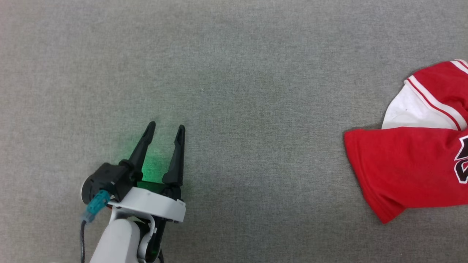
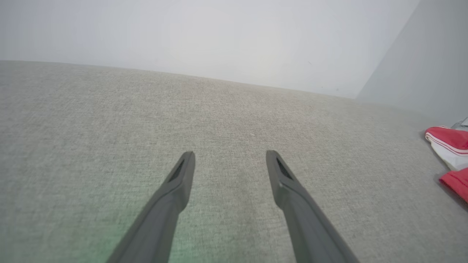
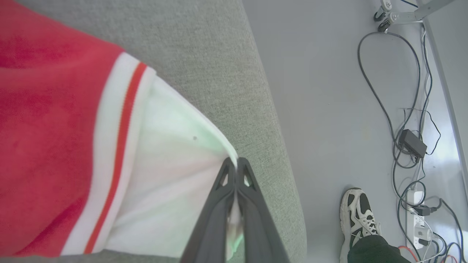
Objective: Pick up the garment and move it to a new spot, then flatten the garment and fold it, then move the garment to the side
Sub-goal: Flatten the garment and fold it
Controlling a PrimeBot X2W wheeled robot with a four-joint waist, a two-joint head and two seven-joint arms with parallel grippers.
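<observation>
Head view: your left jaws are standing spread apart, well left of the garment [image 1: 406,171], which is lying crumpled on the grey table [image 1: 237,73]. Left wrist view: those jaws are gaping wide, likewise left of the garment. Right wrist view: your right jaws are clenching the garment's white sleeve [image 3: 164,175] at its edge.

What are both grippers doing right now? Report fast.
Left gripper: open, holding nothing.
Right gripper: jaws shut on the jersey, at its white sleeve.
</observation>
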